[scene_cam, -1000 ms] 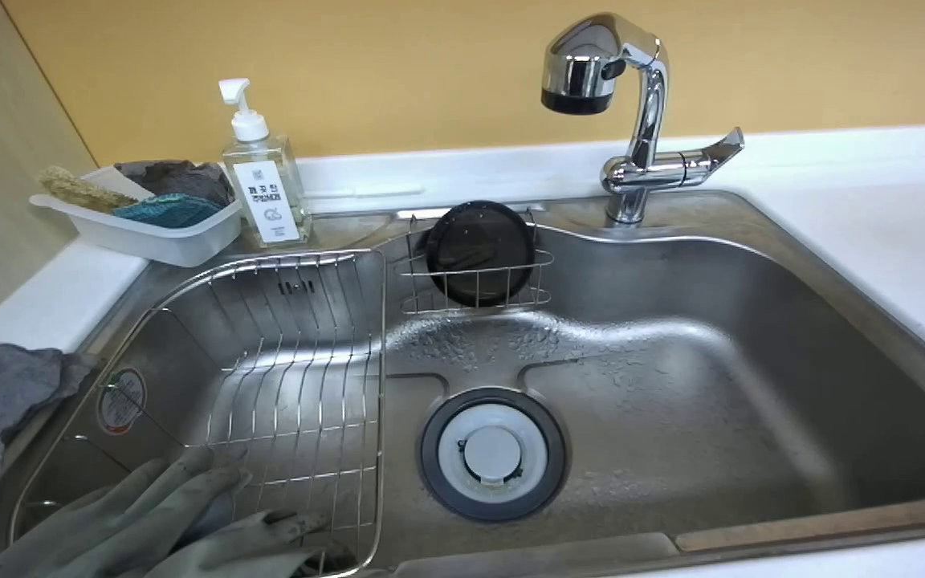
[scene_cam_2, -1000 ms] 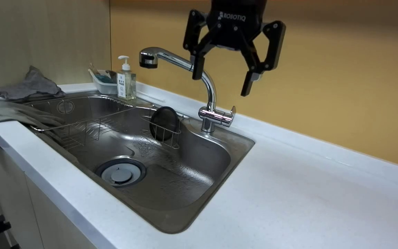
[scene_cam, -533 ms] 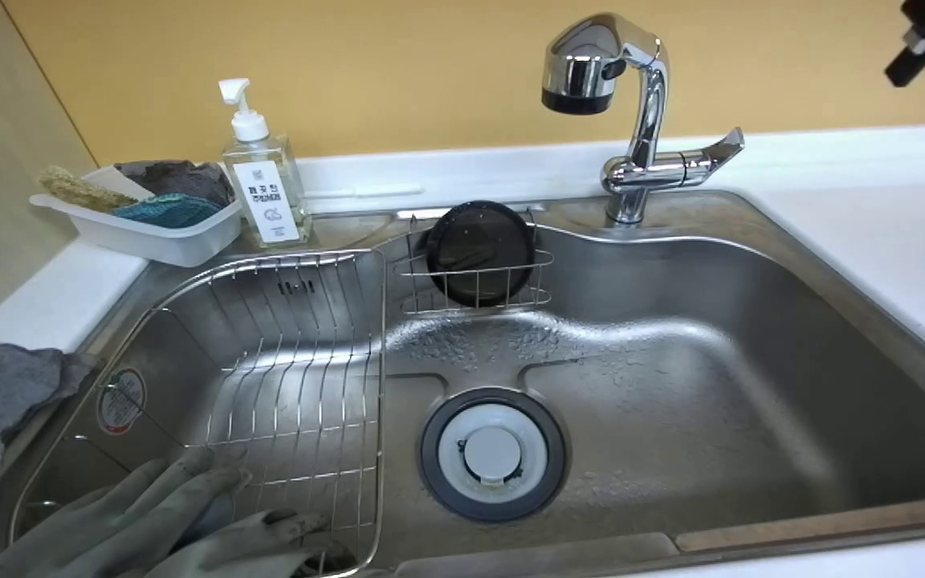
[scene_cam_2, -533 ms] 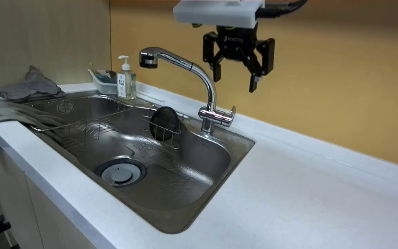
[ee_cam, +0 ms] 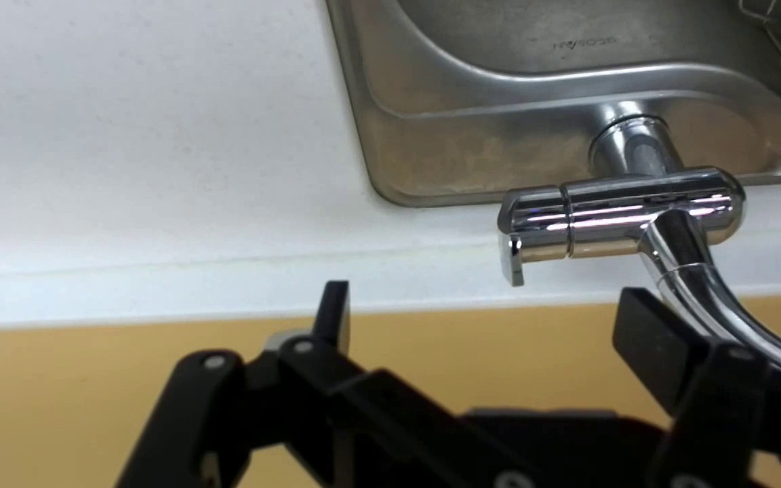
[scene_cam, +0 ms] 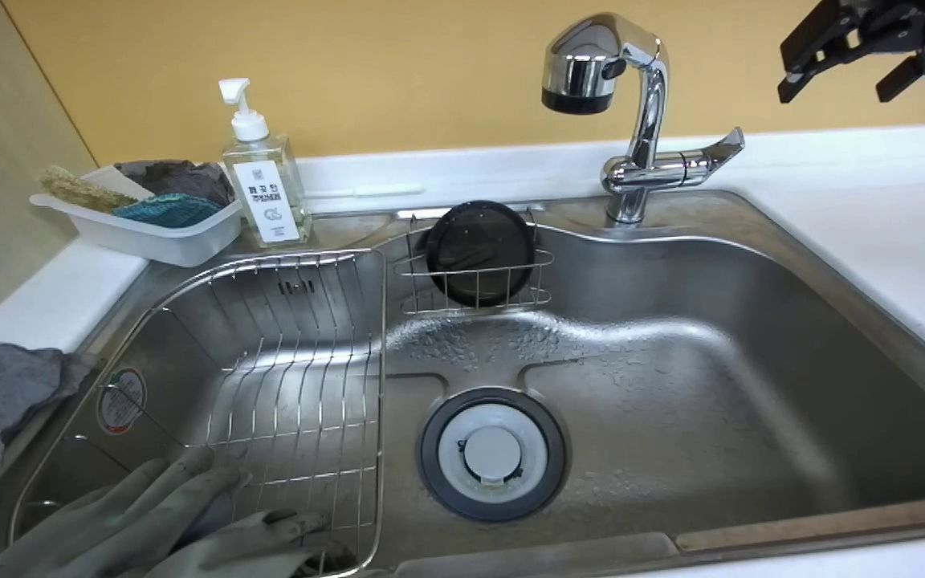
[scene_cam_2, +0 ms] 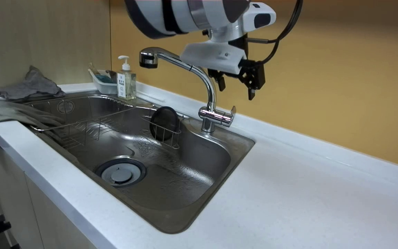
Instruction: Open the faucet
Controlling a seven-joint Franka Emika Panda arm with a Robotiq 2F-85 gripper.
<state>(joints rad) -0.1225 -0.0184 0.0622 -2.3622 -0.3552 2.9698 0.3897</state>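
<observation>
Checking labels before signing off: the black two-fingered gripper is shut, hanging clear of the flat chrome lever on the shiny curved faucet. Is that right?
No: the black two-fingered gripper is open, not shut; the wrist view shows its fingers spread apart. The rest holds: it hangs clear of the flat chrome lever on the shiny curved faucet, as both exterior views show.
</observation>
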